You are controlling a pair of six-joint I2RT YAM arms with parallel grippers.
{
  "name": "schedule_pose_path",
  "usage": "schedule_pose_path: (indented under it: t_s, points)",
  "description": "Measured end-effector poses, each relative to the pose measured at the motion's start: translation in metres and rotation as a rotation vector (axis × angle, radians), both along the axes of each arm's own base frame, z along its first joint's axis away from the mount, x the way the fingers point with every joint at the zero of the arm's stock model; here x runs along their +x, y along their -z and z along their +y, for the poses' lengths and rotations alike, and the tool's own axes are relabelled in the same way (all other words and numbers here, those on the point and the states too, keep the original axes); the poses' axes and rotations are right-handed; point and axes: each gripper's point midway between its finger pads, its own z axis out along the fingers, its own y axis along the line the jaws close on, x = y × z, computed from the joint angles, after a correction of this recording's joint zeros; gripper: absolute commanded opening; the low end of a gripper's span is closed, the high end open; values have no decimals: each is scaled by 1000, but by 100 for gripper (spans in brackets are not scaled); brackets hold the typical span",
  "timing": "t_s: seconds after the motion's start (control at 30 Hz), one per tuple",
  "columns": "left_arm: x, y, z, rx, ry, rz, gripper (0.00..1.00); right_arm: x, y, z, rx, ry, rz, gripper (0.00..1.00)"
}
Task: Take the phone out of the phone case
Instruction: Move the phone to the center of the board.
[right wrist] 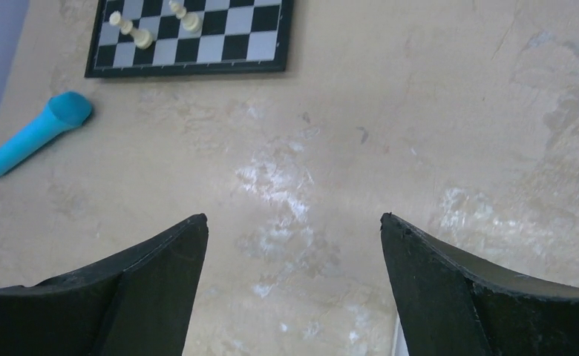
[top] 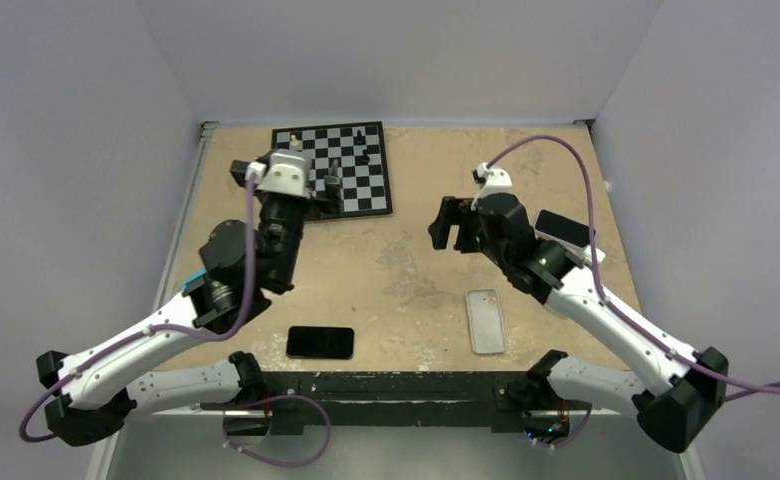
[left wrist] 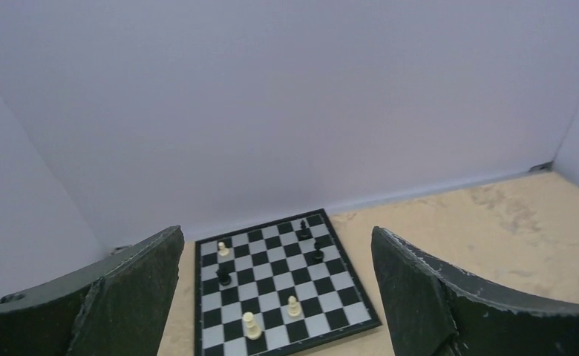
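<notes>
Phone (top: 320,342) lay on the bench (top: 406,270) near the front edge, out of the clear case (top: 486,320), which lay well apart to its right. The left gripper (top: 328,192) hung over the chessboard (top: 334,168), the right gripper (top: 451,228) over bare bench. In the left wrist view, its fingers (left wrist: 123,297) stood wide apart, holding nothing. In the right wrist view, its fingers (right wrist: 145,289) were likewise spread and empty.

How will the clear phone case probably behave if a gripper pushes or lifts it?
The clear phone case looks thin and see-through, so it is probably light and would slide on the table. It lies flat, so rolling or tipping seems unlikely. Its thin walls may flex when pinched.
</notes>
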Motion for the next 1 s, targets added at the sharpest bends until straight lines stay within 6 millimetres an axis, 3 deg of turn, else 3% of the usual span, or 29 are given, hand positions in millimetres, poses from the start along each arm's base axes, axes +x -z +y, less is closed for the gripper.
schedule_pose_path:
  t_s: [0.07,0.13,0.23,0.3,0.4,0.5,0.63,0.73,0.87,1.0]
  points:
    - [8,9,-11,92,-17,-7,99,22,-2,1,-32,24,14,91]
    - [15,32,-19,189,-29,4,98,51,-9,-6,-41,69,23,92]
    - [19,67,-26,300,-21,39,97,97,-18,-29,-45,170,44,93]
    - [18,81,-26,339,-11,43,97,128,-22,-49,-33,244,58,92]
    - [16,84,-22,362,-15,26,96,173,-14,-98,27,385,119,92]
    - [12,72,-16,330,-17,-15,94,200,8,-162,77,542,200,93]
    - [8,61,-11,296,-8,-58,94,203,35,-235,69,746,307,96]
    - [6,57,-10,283,-2,-75,93,205,32,-271,46,869,365,97]
    - [6,54,-6,269,3,-89,92,211,23,-277,93,933,396,97]
    - [6,51,-2,244,-1,-96,91,207,33,-274,133,978,463,97]
